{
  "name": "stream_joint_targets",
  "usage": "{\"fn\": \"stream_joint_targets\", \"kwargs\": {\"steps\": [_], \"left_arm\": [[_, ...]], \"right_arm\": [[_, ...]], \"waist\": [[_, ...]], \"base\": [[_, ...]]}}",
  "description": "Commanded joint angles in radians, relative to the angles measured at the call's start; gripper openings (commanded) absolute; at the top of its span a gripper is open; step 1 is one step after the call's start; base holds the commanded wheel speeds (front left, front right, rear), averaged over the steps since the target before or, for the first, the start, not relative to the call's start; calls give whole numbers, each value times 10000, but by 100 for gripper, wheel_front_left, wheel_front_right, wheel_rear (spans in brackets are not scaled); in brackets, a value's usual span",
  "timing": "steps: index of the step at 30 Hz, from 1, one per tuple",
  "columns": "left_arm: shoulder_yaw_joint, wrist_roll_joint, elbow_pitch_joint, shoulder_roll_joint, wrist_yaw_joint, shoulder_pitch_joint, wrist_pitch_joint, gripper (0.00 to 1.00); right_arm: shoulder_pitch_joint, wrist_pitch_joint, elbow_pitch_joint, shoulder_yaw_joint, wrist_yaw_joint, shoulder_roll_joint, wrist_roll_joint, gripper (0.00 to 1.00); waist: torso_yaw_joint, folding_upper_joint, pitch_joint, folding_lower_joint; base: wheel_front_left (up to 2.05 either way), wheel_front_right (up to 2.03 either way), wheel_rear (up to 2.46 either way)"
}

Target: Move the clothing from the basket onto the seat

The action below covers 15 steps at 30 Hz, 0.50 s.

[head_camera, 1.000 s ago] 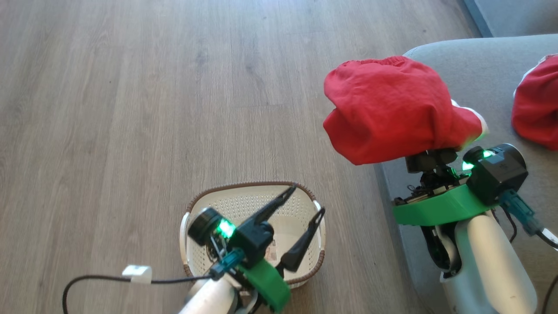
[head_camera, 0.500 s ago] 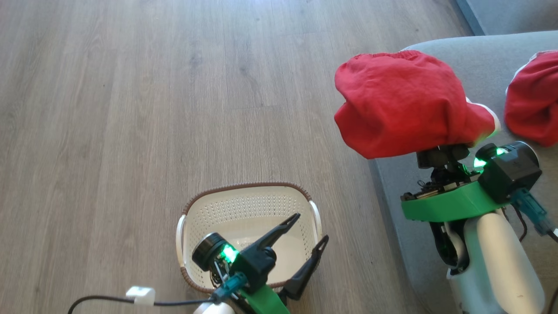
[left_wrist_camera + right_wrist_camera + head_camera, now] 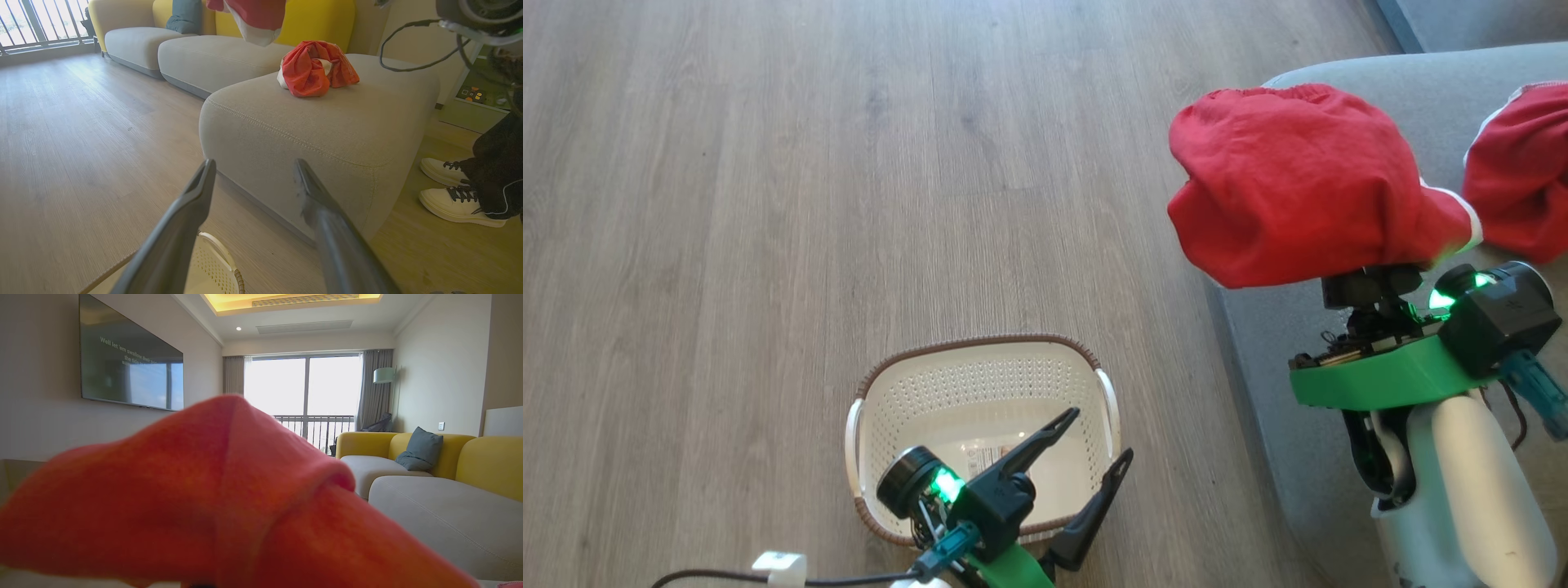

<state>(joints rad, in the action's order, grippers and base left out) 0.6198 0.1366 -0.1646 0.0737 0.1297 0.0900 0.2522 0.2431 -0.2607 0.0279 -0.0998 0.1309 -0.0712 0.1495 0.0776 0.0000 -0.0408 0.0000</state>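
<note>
Head view looks down at the wood floor (image 3: 768, 204), with the grey seat (image 3: 1282, 351) on the right. The right gripper (image 3: 1372, 286) is up by the seat's left edge. A red cloth (image 3: 1307, 188) sits draped over it like a hat and hides both fingers. The fingers are squeezed nearly closed on that cloth and hold it up in the air. Just to the right, the other red cloth (image 3: 1519, 171) lies bunched on the seat, with a bit of white showing. The basket (image 3: 980, 345) stands on the floor, left of the seat and apart from it. A sticker (image 3: 984, 447) shows on its bottom. The left gripper (image 3: 1101, 433) hangs over the basket's near right part, its two dark fingers spread wide, holding nothing. Left wrist view shows a person's white shoes (image 3: 453, 200) on the floor beside the seat.
</note>
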Motion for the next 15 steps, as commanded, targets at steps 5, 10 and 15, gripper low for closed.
{"fn": "stream_joint_targets", "kwargs": {"steps": [5,10,15], "left_arm": [[-413,-2,434,-87,9,417,95,100],[-574,-99,539,-19,9,572,95,100],[-438,-188,653,170,9,898,95,100]], "right_arm": [[310,-11,445,-48,-2,-86,-58,0],[405,-11,511,1,-2,-22,-51,0],[572,-11,672,100,-2,77,-48,0]], "waist": [[274,0,-127,0],[737,0,-367,0],[1584,0,-820,0]], "base": [[0,0,0],[0,0,0],[0,0,0]]}}
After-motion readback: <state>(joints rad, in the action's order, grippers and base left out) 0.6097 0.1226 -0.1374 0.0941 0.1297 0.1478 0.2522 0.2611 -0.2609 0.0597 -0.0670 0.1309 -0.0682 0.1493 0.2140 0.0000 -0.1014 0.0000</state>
